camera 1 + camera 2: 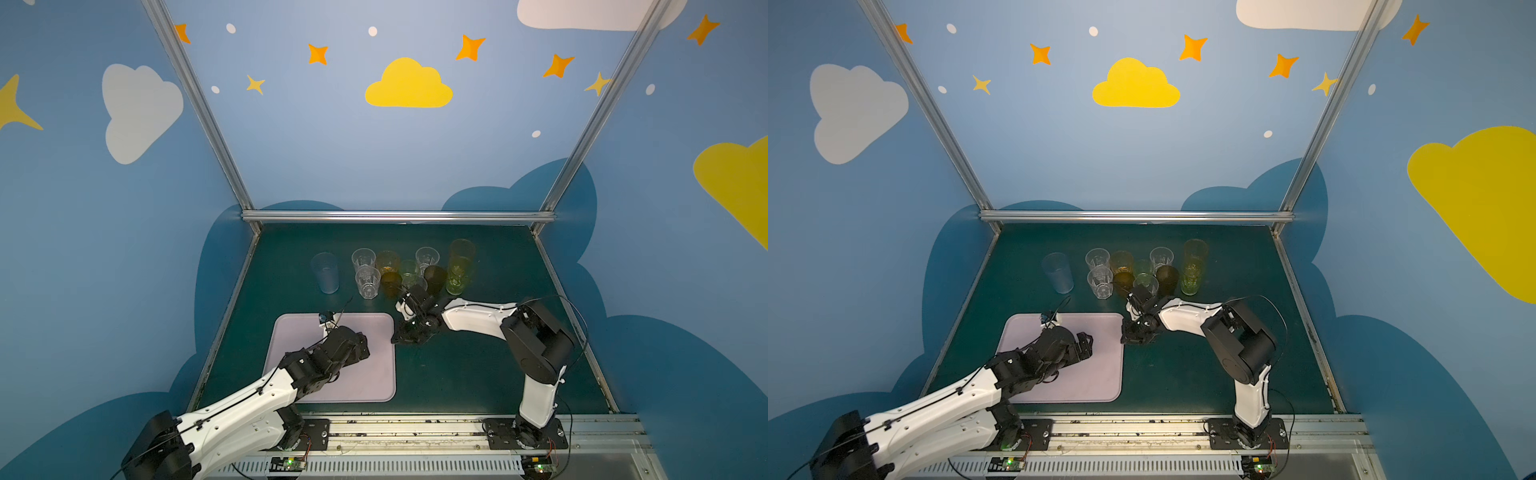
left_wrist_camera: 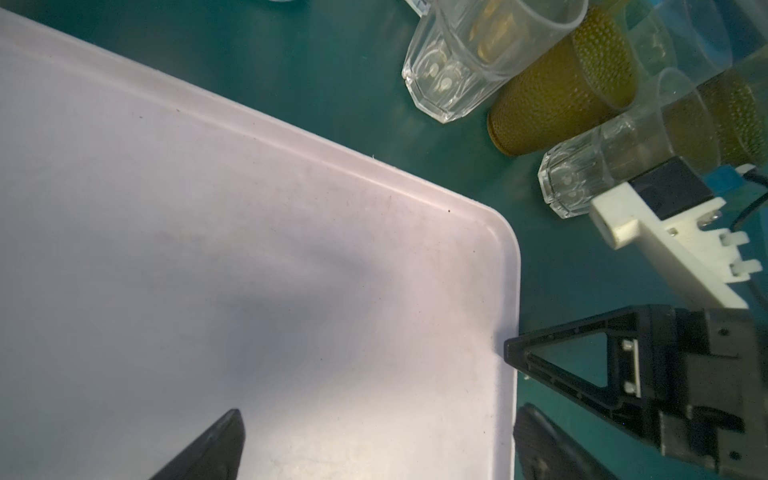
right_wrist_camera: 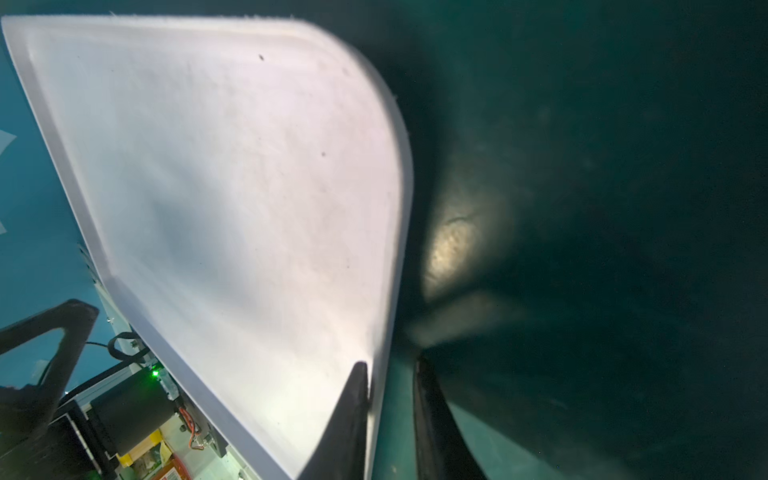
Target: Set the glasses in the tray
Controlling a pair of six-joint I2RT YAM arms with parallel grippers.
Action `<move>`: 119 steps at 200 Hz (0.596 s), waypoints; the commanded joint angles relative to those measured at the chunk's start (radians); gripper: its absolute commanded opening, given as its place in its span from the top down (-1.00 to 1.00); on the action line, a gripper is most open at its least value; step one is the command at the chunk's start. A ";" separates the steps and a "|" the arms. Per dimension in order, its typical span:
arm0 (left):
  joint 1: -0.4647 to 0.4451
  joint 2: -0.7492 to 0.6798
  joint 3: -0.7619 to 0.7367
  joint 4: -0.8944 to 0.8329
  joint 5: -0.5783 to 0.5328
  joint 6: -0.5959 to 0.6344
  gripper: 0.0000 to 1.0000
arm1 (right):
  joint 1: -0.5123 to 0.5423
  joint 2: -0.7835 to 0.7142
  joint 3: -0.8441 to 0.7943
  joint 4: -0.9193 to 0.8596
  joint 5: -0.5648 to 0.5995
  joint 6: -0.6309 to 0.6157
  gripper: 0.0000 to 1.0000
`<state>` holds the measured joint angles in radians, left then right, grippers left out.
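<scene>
- Tray (image 1: pixel 374 374): front-left on the green table (image 1: pixel 478 365), empty, i.e. nothing placed yet.
- Glasses (image 1: pixel 368 282): all I see stand upright in a group at the back, beyond tray's far edge. Whole job is left.
- Left gripper (image 1: pixel 365 347): over tray, fingers spread wide, empty.
- Right gripper (image 3: pixel 390 363): fingers narrow, one each side of tray's right rim, gap shows, no pinch seen.
</scene>
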<state>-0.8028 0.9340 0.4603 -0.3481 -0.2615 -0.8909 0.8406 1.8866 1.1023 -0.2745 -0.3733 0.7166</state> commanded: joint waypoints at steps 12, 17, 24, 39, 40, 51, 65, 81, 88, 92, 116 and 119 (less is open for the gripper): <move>0.005 0.037 0.037 0.004 0.022 0.009 -1.00 | 0.008 0.047 0.029 -0.047 -0.004 -0.022 0.60; 0.006 0.040 0.037 0.005 0.024 0.006 -1.00 | 0.009 0.050 0.032 -0.052 -0.003 -0.024 0.61; 0.004 0.041 0.035 0.005 0.025 0.003 -1.00 | 0.008 0.053 0.035 -0.058 0.002 -0.026 0.64; 0.006 0.037 0.029 0.006 0.025 -0.002 -1.00 | 0.010 0.055 0.043 -0.082 0.024 -0.039 0.68; 0.006 0.036 0.029 0.005 0.025 -0.002 -1.00 | 0.010 0.054 0.044 -0.085 0.027 -0.039 0.68; 0.005 0.032 0.028 0.001 0.020 -0.002 -1.00 | 0.010 0.050 0.054 -0.114 0.056 -0.050 0.69; 0.005 0.025 0.029 -0.004 0.012 -0.001 -0.99 | 0.011 0.045 0.058 -0.148 0.095 -0.050 0.80; 0.004 0.018 0.031 -0.007 0.002 0.003 -1.00 | 0.010 0.042 0.058 -0.169 0.116 -0.043 0.84; 0.005 0.017 0.031 -0.005 -0.001 0.008 -1.00 | 0.010 0.044 0.057 -0.172 0.118 -0.043 0.85; 0.005 0.016 0.032 -0.005 -0.003 0.010 -1.00 | 0.010 0.045 0.056 -0.175 0.121 -0.042 0.86; 0.008 0.017 0.034 -0.007 -0.014 0.014 -1.00 | 0.006 0.056 0.053 -0.194 0.136 -0.030 0.92; 0.008 0.017 0.034 -0.007 -0.014 0.014 -1.00 | 0.004 0.058 0.052 -0.196 0.138 -0.029 0.92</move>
<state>-0.8001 0.9585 0.4767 -0.3408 -0.2485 -0.8909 0.8497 1.9114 1.1637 -0.3584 -0.3145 0.7010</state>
